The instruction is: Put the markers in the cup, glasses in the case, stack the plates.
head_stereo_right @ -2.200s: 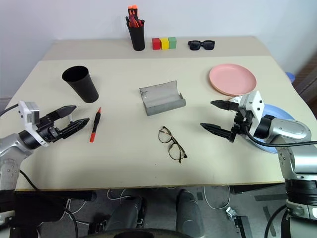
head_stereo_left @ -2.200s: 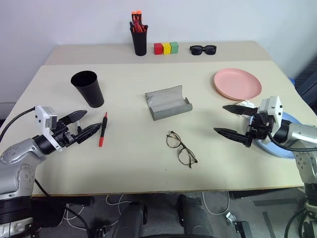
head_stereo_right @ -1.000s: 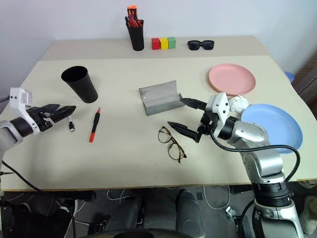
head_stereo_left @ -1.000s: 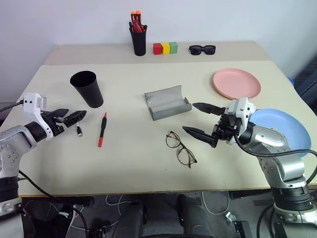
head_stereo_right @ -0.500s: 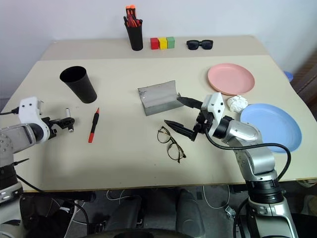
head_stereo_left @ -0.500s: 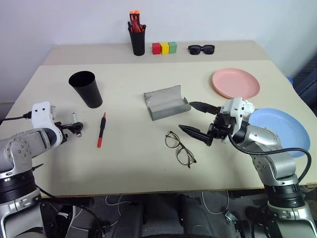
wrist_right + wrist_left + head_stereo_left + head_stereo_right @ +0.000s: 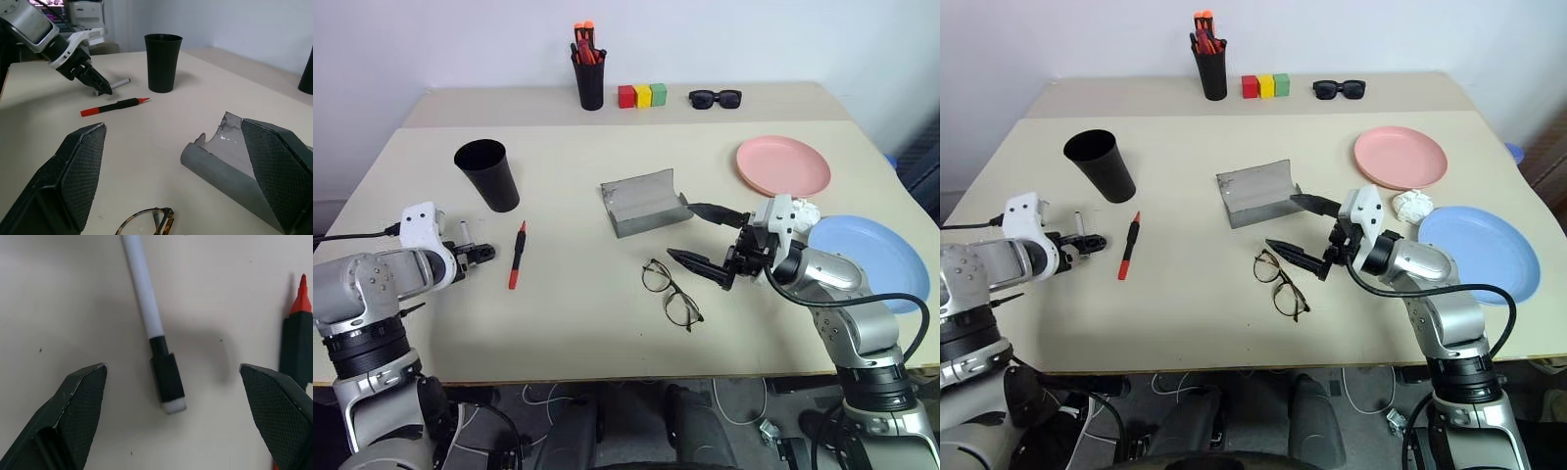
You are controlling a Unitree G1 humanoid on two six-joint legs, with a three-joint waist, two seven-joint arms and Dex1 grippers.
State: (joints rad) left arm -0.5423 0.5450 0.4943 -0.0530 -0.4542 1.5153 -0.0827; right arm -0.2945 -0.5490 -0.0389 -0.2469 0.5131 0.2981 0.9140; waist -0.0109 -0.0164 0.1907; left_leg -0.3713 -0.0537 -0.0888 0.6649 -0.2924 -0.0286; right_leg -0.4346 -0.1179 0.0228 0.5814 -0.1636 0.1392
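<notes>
Where pens lie, left gripper point(image 7: 171, 396) straddles white marker point(image 7: 146, 313).

I count two plates point(image 7: 782, 164), two loose markers point(image 7: 517, 254), one cup point(image 7: 487, 173), one case point(image 7: 644, 202) with one pair of glasses point(image 7: 671, 294) near it, three blocks point(image 7: 641, 95)

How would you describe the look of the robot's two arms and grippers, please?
Both arms are rounded silver-grey metal segments with black joint bands and a black cable running alongside. Each wrist carries a small white block. The left gripper and the right gripper each have two black tapered fingers with a fine cross-hatched texture on the inner faces.
</notes>
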